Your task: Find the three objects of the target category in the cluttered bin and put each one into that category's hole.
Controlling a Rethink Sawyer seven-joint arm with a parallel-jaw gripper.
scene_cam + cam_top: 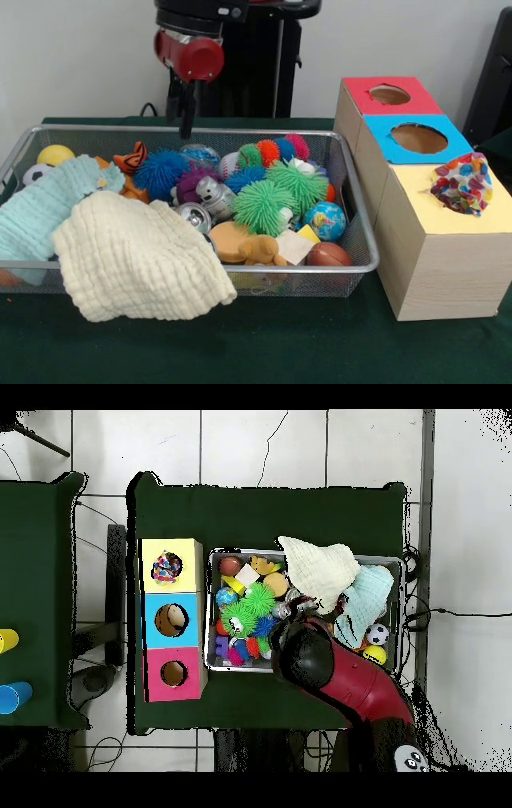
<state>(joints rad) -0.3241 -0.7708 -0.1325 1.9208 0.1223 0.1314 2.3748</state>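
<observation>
Claw (186,120) hangs over the bin's (364,264) far rim, holding nothing; fingers are fully open. Bin crammed: cream cloth (136,256) draped over the near rim, pale blue cloth (40,208), spiky green ball (262,206), globe ball (325,220). Dotted cloth (462,184) sits in the yellow-topped box's hole (167,568). Red arm (345,674) reaches in over the bin.

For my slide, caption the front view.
Multicoloured dotted cloth sits in yellow-topped box's hole; gripper above cluttered wire-mesh bin.
</observation>
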